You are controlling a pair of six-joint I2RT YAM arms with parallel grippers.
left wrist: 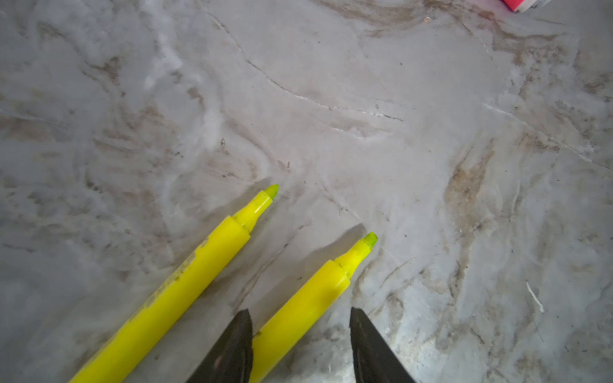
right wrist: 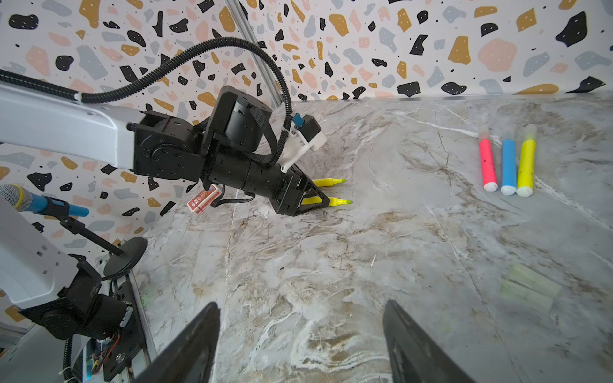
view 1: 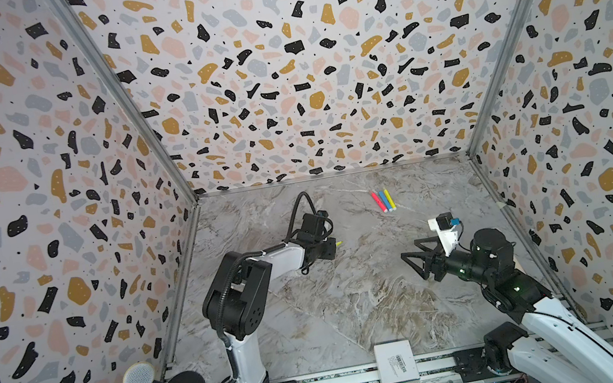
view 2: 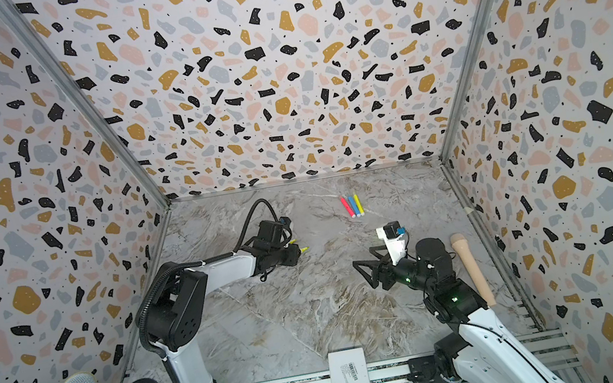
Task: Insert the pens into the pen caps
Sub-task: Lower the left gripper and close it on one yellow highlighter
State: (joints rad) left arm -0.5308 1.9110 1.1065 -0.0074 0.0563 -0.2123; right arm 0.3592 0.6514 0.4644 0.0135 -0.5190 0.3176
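Left arm (view 1: 282, 257): reaching forward, wrist low; left claw (left wrist: 298, 310) spread astride uncapped yellow highlighter (left wrist: 331, 278) on desk (left wrist: 398, 132), not pinching. Right arm (view 1: 491, 250): folded back; right claw (right wrist: 302, 302) spread, empty.

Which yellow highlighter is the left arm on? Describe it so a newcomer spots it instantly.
On the marble tabletop, look left of the row of pink, blue and yellow pens to the left gripper. The target highlighter is uncapped, yellow, and lies between its open jaws; the scuffed twin beside it lies outside them.
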